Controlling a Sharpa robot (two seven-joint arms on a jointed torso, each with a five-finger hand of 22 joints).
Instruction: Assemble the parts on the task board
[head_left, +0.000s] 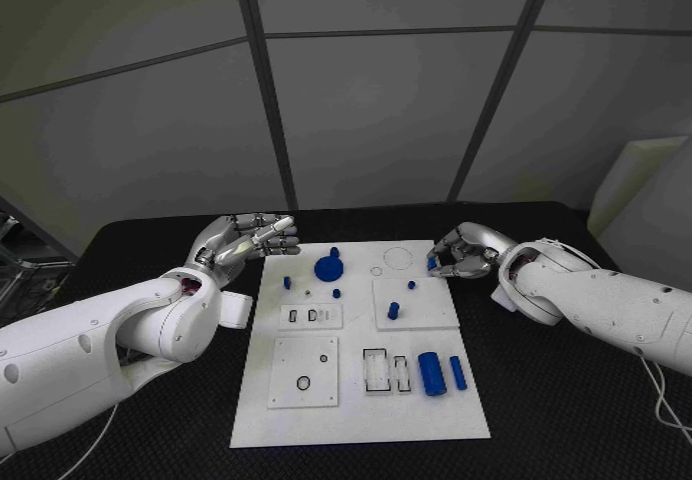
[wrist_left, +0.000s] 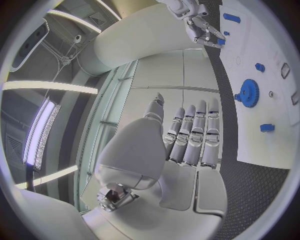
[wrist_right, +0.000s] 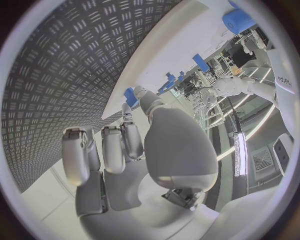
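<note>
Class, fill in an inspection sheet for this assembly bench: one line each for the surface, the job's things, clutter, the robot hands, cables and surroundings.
Surface: black table with a textured top.
Job's things: white task board in the middle; on it a blue gear, a thick blue cylinder, a slimmer blue rod and small blue pegs.
Clutter: nothing seen.
Robot hands: left robot hand beside the board's far left corner, fingers straight and together, holding nothing; right robot hand at the far right corner, fingers curled around a small blue part.
Cables: a thin white cable by the right arm.
Surroundings: grey panelled walls.
</note>
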